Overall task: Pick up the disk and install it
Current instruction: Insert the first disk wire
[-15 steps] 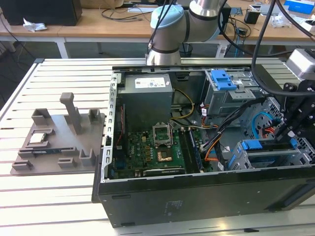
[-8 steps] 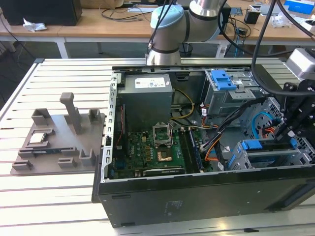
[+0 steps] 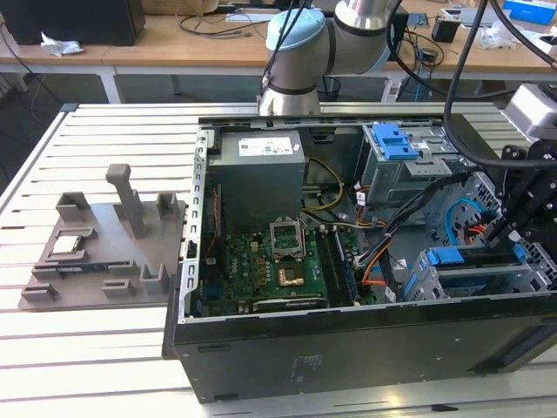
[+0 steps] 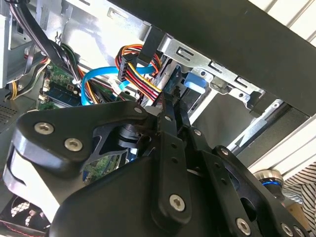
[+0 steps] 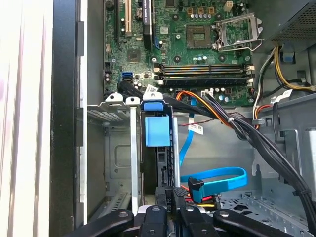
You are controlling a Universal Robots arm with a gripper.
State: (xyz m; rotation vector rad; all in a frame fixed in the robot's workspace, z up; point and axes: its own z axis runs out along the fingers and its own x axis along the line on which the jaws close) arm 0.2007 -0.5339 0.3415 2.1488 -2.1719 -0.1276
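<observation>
On a slatted white counter [image 3: 104,348] sits an open computer case [image 3: 348,348], and nearest the first wrist view's lens the pincer [image 5: 165,217] stands narrow at the end of the disk [image 5: 159,163]. The disk stands on edge in the case's drive cage [image 5: 133,148], its blue bracket tab toward the motherboard [image 5: 187,44] beyond. It looks largely seated, though whether fully home I cannot tell.
</observation>
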